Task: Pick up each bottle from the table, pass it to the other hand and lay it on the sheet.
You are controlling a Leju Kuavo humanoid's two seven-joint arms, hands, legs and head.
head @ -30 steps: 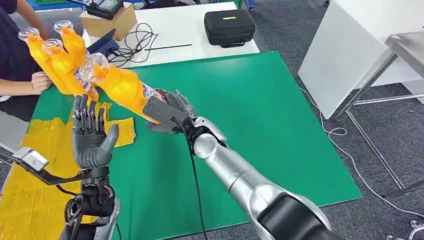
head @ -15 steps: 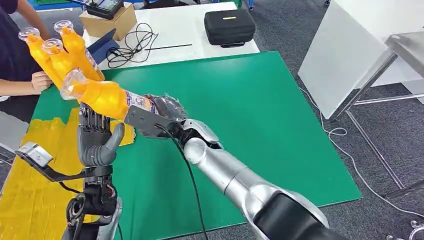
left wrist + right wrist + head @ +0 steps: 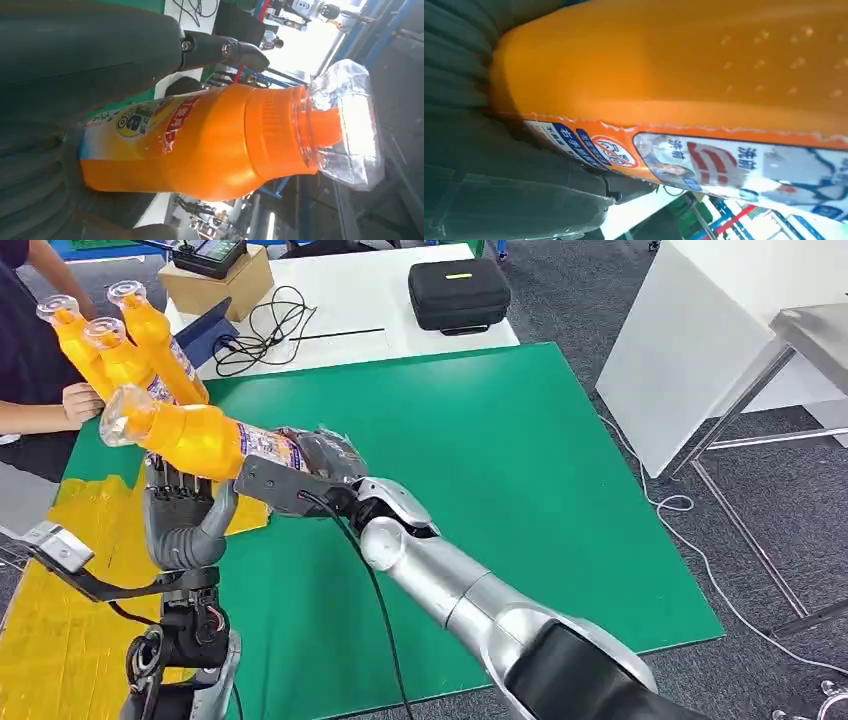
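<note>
An orange bottle [image 3: 200, 435] with a clear cap hangs tilted in the air, gripped at its base by my right hand [image 3: 318, 462]. Its neck and cap reach out over my left hand [image 3: 182, 520], which stands upright with fingers apart, their tips behind the bottle's body. In the left wrist view the bottle [image 3: 210, 140] lies across the palm between the thumb [image 3: 90, 55] and the lower fingers. In the right wrist view the bottle's labelled body [image 3: 674, 65] sits close against my right hand [image 3: 499, 165]. The yellow sheet [image 3: 60, 620] lies on the green mat [image 3: 500, 470] under my left arm.
Three more orange bottles [image 3: 125, 350] stand together at the mat's far left corner. A person's hand [image 3: 80, 400] rests beside them. Beyond the mat, a white table carries a black case [image 3: 458, 292], cables [image 3: 265, 325] and a cardboard box [image 3: 215, 285].
My right hand has carried the bottle leftward, so its body now lies across my left hand's fingers. My left hand has stayed roughly in place.
</note>
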